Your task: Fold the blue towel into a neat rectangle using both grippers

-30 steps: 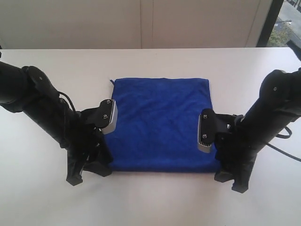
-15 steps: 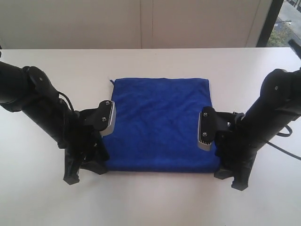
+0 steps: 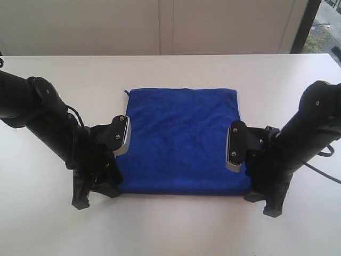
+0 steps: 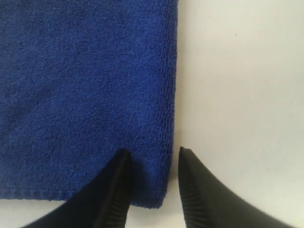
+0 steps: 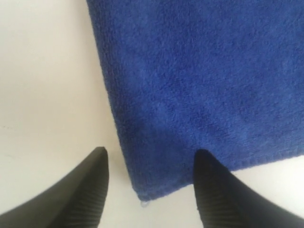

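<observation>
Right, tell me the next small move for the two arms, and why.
Probably close both on the towel. The left end effector and right end effector stand open, each straddling a near corner, one finger over cloth, one over the table. Nothing is gripped yet, so the fold cannot begin.

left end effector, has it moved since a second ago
Yes, slightly: the left end effector has shifted toward the exterior view's left edge, still hiding the near left corner of the blue towel, which stayed put.
</observation>
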